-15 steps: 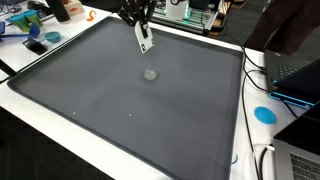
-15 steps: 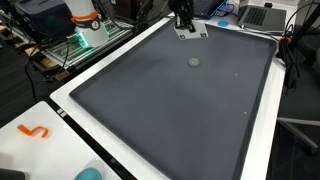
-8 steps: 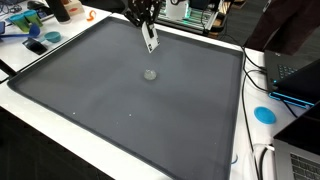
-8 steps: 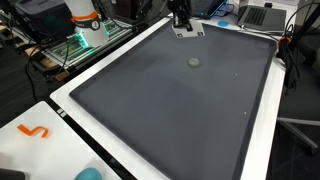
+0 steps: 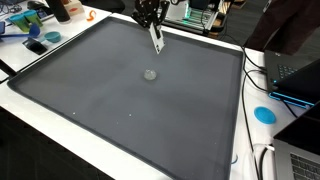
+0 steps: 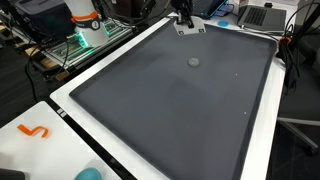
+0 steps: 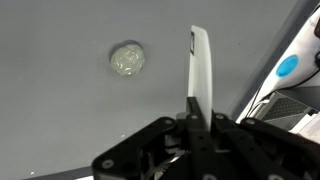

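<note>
A: Over the mat's far edge is where your gripper (image 5: 152,20) hangs, clear of the surface. Fingers are clenched on a white strip (image 5: 156,40). Strip points down at the mat (image 5: 90,100); tip not touching, afaict.

B: And the small thing on the mat?

A: Round pale lump (image 5: 150,73), glossy, closer to the mat's middle than your gripper is. Both exterior views agree: lump (image 6: 193,62) sits apart from the strip (image 6: 190,29), inward from the mat's far edge.

B: Which way from the strip, exactly?

A: Wrist view: strip (image 7: 200,62) runs up-frame out of the gripper (image 7: 197,108), long axis approx straight w/ a slight lean. Lump (image 7: 127,58) is off to one side, about level w/ the strip's outer half, bare mat between them. So the lump isn't on the strip's axis. It's offset sideways and lower, down on the mat.

B: Anything else around?

A: Blue round pad (image 5: 264,113) beyond the mat's side edge, well apart from the lump. Can't tell the lump's material, too small.
</note>
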Controlling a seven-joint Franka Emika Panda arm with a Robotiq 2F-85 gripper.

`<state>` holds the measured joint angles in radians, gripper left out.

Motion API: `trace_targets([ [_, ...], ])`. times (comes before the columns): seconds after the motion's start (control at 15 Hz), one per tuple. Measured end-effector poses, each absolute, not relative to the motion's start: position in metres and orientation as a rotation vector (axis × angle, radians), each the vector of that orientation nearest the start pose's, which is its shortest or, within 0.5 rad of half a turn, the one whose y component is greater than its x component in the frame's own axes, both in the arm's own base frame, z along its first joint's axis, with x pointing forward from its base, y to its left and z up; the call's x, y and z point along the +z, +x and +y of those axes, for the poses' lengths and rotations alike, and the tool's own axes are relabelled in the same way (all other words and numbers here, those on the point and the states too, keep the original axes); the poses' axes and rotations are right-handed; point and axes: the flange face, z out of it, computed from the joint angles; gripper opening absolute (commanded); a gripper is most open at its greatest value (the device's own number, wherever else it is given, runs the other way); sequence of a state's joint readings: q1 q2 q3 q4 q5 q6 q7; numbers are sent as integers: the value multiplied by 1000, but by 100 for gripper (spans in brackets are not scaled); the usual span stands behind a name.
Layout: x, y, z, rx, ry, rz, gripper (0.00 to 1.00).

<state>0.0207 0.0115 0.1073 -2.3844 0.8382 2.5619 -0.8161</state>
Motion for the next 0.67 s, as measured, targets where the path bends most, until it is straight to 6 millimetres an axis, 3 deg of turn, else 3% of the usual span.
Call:
trace_targets([
  [0.67, 352, 514, 77, -356, -2821, -337, 1],
])
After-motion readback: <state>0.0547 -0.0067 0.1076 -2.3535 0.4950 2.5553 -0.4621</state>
